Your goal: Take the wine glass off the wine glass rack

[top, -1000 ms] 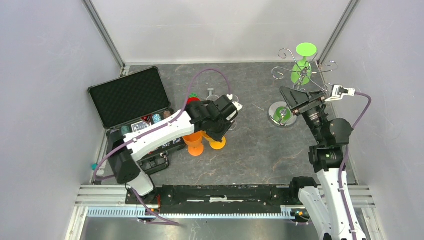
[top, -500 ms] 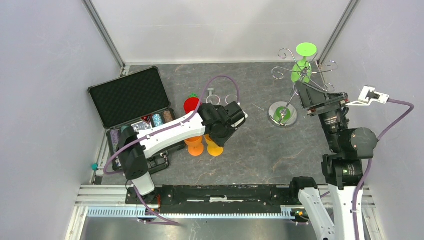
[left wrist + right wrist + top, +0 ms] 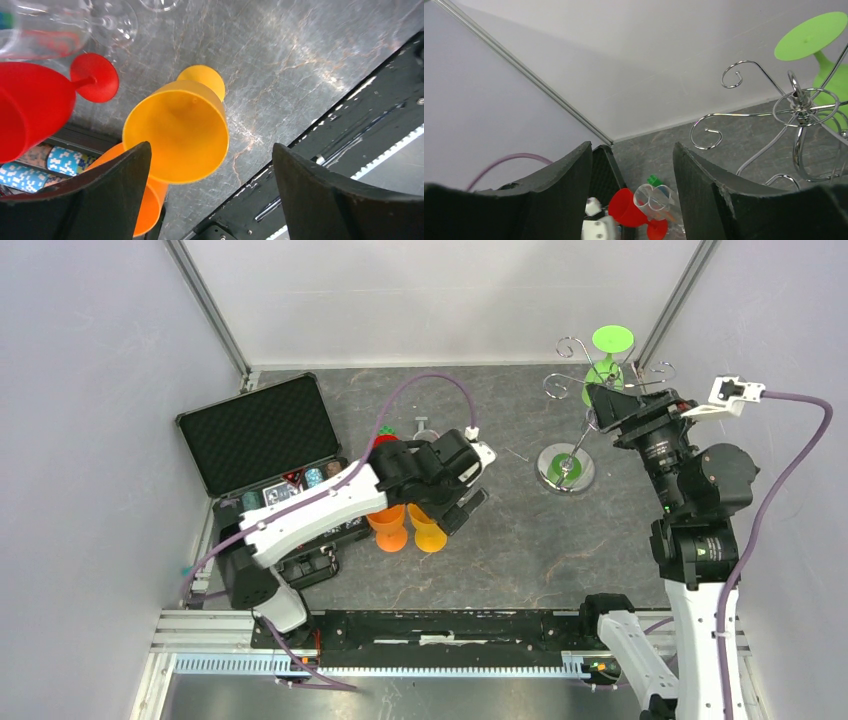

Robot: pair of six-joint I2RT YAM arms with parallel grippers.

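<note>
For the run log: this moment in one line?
right gripper open, facing wine glass rack | green wine glass hanging on it, ungrasped | left gripper open over yellow cup

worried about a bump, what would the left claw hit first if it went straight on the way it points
Most likely the yellow glass, its mouth straight ahead of the open left claw; depth is unclear.
</note>
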